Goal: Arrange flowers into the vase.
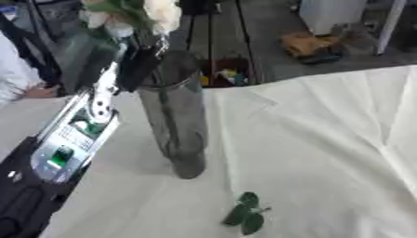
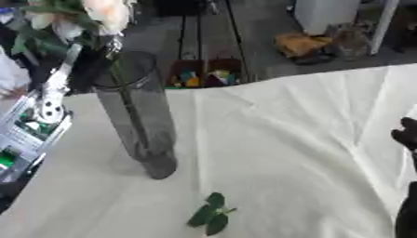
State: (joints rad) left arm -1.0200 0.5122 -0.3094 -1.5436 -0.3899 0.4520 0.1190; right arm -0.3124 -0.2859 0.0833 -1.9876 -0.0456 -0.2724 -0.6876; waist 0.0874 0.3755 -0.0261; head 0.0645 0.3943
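Currently we observe a tall, smoky-grey transparent glass cylinder vase (image 1: 175, 118) standing upright on the counter (image 1: 326, 153), which is covered with a cream-white cloth creased in several folds. The vase sits toward the 9 o'clock side of the counter in both eye views.

We see our left hand (image 1: 134, 69), black, at the vase's rim on its 9 o'clock side, with the silver-and-black forearm running down toward 7 o'clock. Its fingers are curled around the stems of a bunch of cream-white roses with green leaves (image 1: 155, 11). The blooms stand above the vase mouth, toward 12 o'clock. In the right eye view a thin dark stem (image 2: 134, 118) shows through the glass, running down inside the vase almost to its base, so the flower is partly in the vase.

We note a small loose sprig of dark green leaves (image 1: 247, 213) lying flat on the cloth at roughly 5 o'clock from the vase base, well apart from it and touched by neither hand.

Our right hand (image 2: 405, 135) shows only in the right eye view, as a dark shape at the 3 o'clock edge, over the cloth and well apart from the vase. We cannot tell whether its fingers are extended or curled.

Beyond the far counter edge, at 12 o'clock, we see a dark floor with a small bin of coloured items (image 2: 204, 74).
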